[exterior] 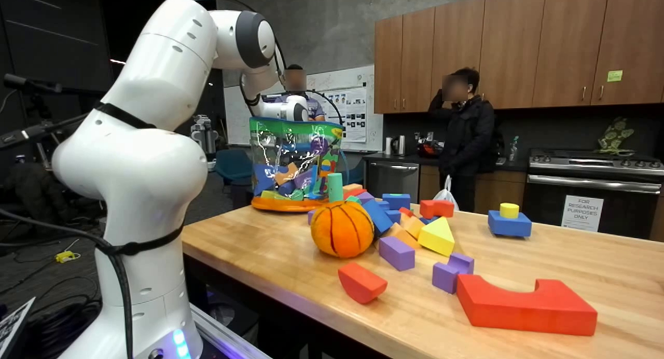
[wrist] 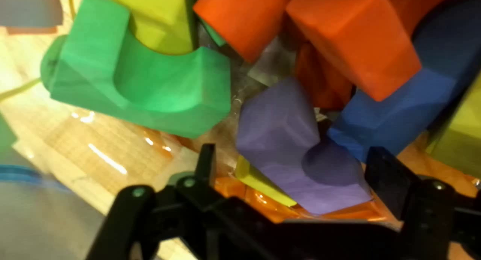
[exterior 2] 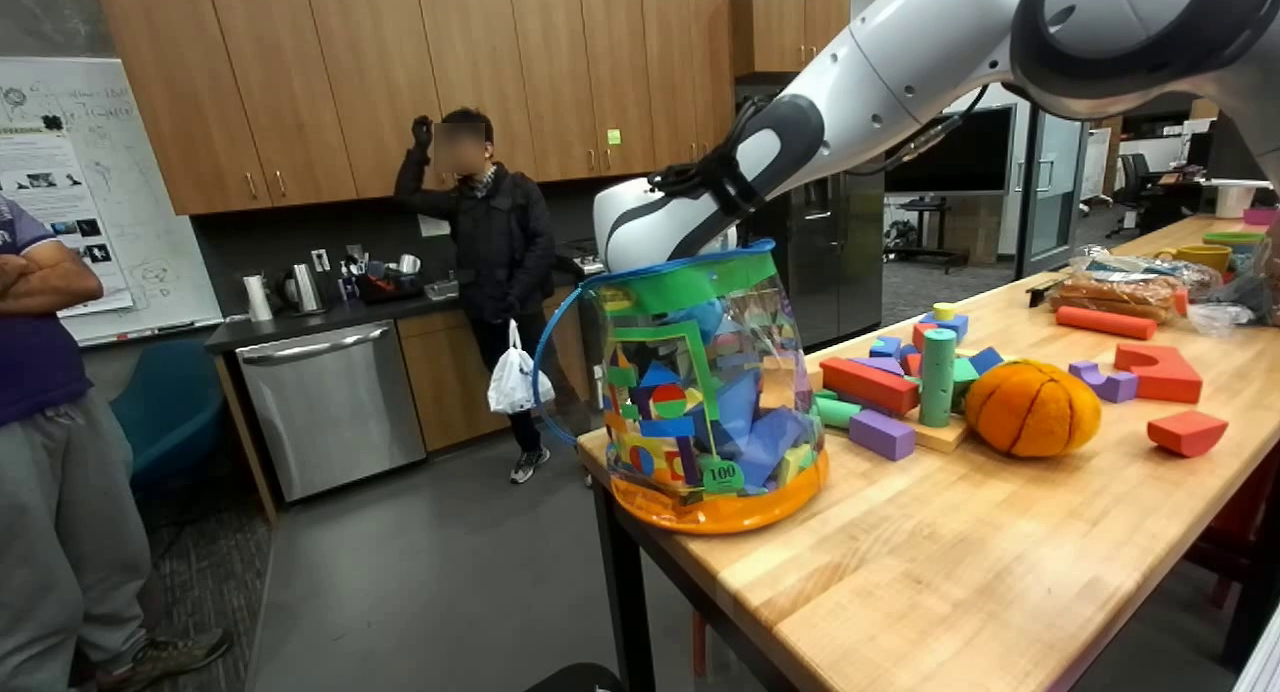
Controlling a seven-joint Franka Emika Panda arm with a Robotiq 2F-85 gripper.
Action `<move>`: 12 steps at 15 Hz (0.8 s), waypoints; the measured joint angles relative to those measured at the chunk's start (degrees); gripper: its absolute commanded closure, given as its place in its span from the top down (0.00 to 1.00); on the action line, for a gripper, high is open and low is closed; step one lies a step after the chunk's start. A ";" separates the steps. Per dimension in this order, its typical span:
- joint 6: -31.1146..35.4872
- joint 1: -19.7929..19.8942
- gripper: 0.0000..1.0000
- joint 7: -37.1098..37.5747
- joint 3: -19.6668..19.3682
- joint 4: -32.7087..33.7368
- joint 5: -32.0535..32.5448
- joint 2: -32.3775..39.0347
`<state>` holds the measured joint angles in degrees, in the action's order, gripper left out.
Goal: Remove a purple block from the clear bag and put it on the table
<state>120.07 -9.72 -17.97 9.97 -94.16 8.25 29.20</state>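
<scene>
pale butcher-block wood makes up the counter, and on it stands the clear bag holding the purple block. in the wrist view that block lies near the bag's orange base, its notch facing 2 o'clock. matte, soft-edged faces suggest foam: probably light, springy, hard to break and not slippery, so a modest squeeze should do. i would take it across the thick solid end, at its 11 o'clock, since the notch may flex. the gripper is spread wide, pinching nothing, its fingers at the block's 9 and 3 o'clock; whether either touches it i can't tell. a yellow piece peeks out at 7 o'clock; a green block lies at 10, a red-orange block at 1, a blue block at 2, and these last 2 may snag the lift. farther out, in an exterior view, an orange ball sits at the bag's 3 o'clock, a green cylinder upright between them.
</scene>
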 measured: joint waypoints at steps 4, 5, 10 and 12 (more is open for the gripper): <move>0.24 -0.54 0.75 0.68 -0.24 1.09 1.60 0.79; 0.24 -0.75 0.74 0.83 -0.33 1.43 2.07 1.01; 0.24 -1.64 0.41 1.66 -0.67 2.34 5.20 1.55; 0.24 -1.80 0.37 1.83 -0.69 2.42 6.11 1.56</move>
<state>120.31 -11.52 -16.13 9.27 -91.74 14.37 30.76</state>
